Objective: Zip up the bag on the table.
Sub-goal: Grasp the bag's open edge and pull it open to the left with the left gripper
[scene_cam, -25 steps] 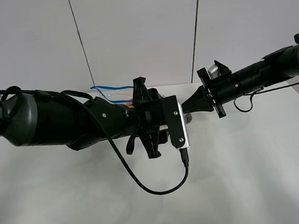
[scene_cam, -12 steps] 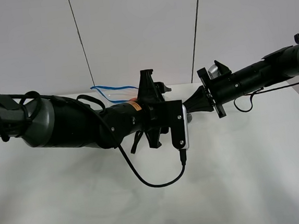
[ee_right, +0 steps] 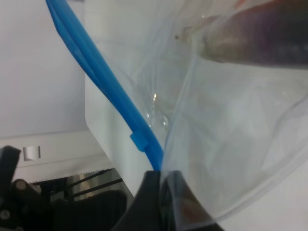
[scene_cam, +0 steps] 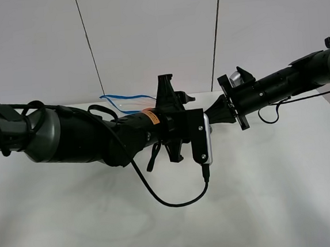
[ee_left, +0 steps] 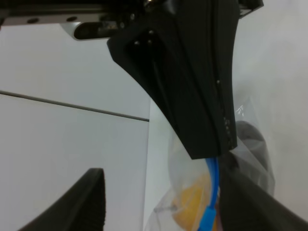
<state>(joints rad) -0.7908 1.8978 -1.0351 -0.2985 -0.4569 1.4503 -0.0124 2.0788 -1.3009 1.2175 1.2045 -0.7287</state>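
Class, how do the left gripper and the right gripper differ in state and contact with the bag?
The right gripper is shut on the bag, beside its blue zipper strip; the left gripper is open, gripping nothing. The right gripper's tips meet; the left gripper's fingers stand wide apart, the strip near one. Both are black and at the zipper edge.

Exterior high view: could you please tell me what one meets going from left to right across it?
left arm's grey link → bag → left wrist camera → right arm
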